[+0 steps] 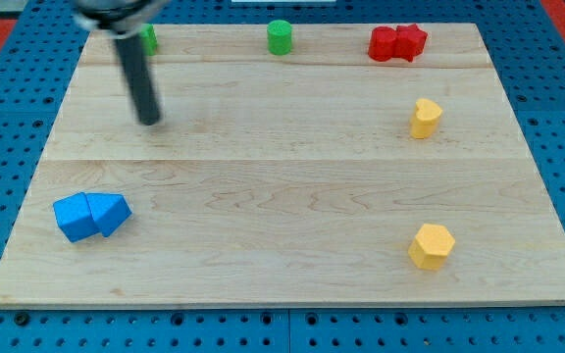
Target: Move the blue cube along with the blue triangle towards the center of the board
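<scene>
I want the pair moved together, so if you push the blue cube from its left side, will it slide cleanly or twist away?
The blue cube sits flat on smooth wood, so it probably slides without tipping. It touches the blue triangle, which likely travels along. An off-centre push may twist them apart. My tip is well away from them.
</scene>
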Controlling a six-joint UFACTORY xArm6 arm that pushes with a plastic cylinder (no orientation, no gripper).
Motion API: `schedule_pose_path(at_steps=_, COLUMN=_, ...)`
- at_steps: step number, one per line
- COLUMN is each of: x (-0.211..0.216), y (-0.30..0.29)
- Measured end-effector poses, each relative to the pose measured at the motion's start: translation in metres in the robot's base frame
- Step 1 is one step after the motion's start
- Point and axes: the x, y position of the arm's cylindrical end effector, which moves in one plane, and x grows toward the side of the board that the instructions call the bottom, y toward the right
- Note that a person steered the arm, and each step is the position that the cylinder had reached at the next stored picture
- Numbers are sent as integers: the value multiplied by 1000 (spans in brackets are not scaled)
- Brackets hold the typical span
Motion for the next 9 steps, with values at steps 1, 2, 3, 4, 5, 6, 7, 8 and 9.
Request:
schedule_pose_path(at_steps=1, x=66, y=-62)
schedule_pose_path(at_steps=2, x=110, y=-70)
schedule_pose_path(at_steps=3, x=128, y=-74)
schedule_pose_path(at_steps=4, x=147, y=-74)
schedule_pose_path(at_steps=5, x=158, y=-74)
schedule_pose_path(at_steps=6, x=167, y=-73)
schedule_pose_path(at_steps=7, x=181, y=-61)
schedule_pose_path(at_steps=8, x=181, y=-35)
schedule_pose_path(at_steps=9, x=181, y=8)
